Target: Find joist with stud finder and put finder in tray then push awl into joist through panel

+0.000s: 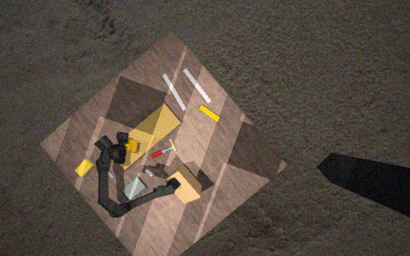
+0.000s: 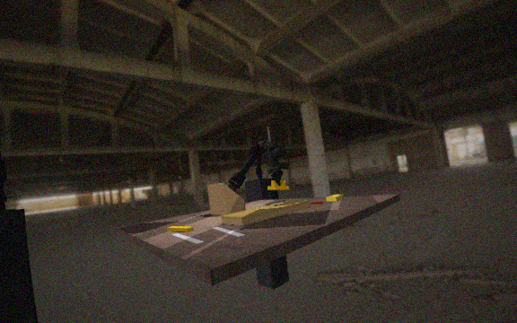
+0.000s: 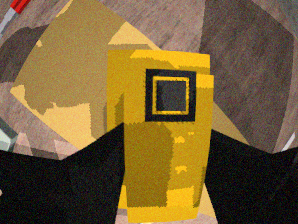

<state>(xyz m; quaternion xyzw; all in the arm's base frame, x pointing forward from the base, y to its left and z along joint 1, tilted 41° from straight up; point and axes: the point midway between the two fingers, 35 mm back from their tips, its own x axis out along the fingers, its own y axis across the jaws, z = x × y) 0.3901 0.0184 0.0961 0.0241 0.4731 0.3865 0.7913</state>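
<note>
My gripper [image 1: 127, 145] [image 2: 278, 179] [image 3: 160, 129] is shut on the yellow stud finder [image 1: 132, 146] [image 2: 278, 187] [image 3: 150, 160], whose dark square faces the wrist camera. It hangs above the left part of the long yellowish floor panel [image 1: 166, 119] [image 2: 240, 218] [image 3: 70, 60], clear of it. No hole shows in the visible panel surface. The grey-green square [image 1: 134, 188] looks like the tray; it is empty. A red-handled tool [image 1: 156, 153] lies beside the panel, its red end in the wrist view's top left corner. Another red handle [image 2: 317, 203] shows in the exterior view; I cannot tell which is the awl.
A tan block [image 1: 187, 188] [image 2: 223, 199] stands by the arm's base. A yellow block [image 1: 84, 168] [image 2: 335, 197] lies at the left, a yellow bar [image 1: 209, 113] [image 2: 180, 229] beyond the panel. Two white strips [image 1: 174, 92] [image 1: 196, 85] lie near that bar. Shadows cross the table.
</note>
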